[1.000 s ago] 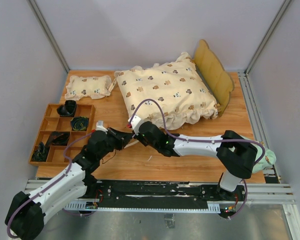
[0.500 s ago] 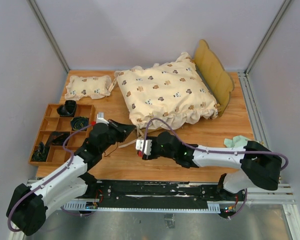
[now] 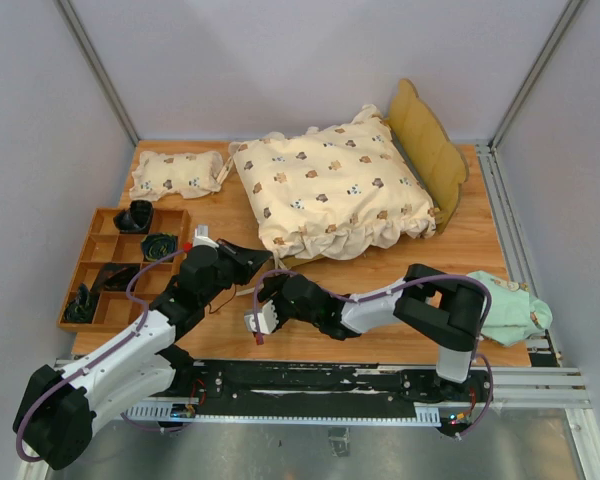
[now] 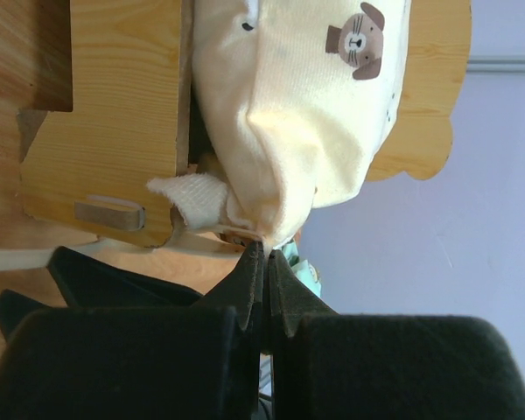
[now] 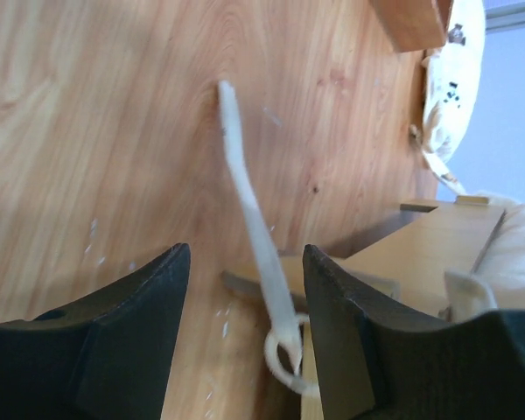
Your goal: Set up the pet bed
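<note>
Tying-down step, I reckon: pet bed (image 3: 435,150) sits by the table's far-right corner under its quilt (image 3: 330,190). Left gripper (image 4: 262,254) is pinched shut at the quilt's hem (fabric caught? can't tell). Right gripper (image 5: 245,262) gapes empty astride the strap (image 5: 249,210), which needs grabbing next.

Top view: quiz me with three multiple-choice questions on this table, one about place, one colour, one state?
1. On the table, the small pillow lies: A far left; B near right; C dead centre.
2. The crumpled cloth at the right edge is: A red; B mint green; C black.
3. The right arm's jaws are: A open; B shut empty; C shut on the pillow.
A, it rests on bare wood far left; B, pale green fabric; A, a strap lies loose between them.
</note>
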You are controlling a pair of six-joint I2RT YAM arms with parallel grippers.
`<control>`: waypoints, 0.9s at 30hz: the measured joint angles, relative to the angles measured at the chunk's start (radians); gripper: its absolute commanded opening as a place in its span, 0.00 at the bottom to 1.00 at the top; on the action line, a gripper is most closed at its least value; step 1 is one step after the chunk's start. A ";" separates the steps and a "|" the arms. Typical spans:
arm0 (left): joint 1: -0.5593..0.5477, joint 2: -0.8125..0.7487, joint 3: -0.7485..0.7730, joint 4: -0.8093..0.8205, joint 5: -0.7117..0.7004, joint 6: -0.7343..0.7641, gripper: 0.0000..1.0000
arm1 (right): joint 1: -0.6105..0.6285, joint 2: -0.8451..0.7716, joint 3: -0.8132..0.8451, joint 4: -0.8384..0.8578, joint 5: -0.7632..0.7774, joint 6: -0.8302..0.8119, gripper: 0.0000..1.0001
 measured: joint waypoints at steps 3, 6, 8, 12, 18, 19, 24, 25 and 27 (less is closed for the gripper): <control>0.000 -0.004 0.000 0.000 -0.002 0.000 0.00 | 0.000 0.063 0.045 0.045 0.008 -0.031 0.55; 0.000 -0.006 0.000 -0.002 -0.004 0.000 0.00 | 0.000 0.120 0.082 0.076 0.015 -0.051 0.23; 0.000 -0.007 0.000 -0.008 -0.009 0.005 0.00 | -0.001 0.143 0.090 0.095 0.022 -0.066 0.01; 0.000 -0.011 0.036 -0.076 -0.051 0.050 0.00 | 0.000 0.117 0.030 0.137 0.033 -0.053 0.00; 0.001 -0.036 0.205 -0.196 -0.202 0.185 0.00 | -0.001 -0.051 -0.201 0.286 0.049 0.163 0.00; 0.001 -0.042 0.217 -0.203 -0.215 0.202 0.00 | -0.001 -0.064 -0.233 0.334 0.054 0.200 0.00; 0.001 -0.048 0.223 -0.239 -0.243 0.268 0.00 | -0.002 -0.019 -0.372 0.656 0.136 0.449 0.00; 0.001 -0.051 0.219 -0.242 -0.240 0.280 0.00 | -0.003 -0.006 -0.391 0.698 0.162 0.513 0.00; 0.001 -0.065 0.207 -0.246 -0.239 0.312 0.00 | -0.003 -0.003 -0.411 0.743 0.208 0.615 0.00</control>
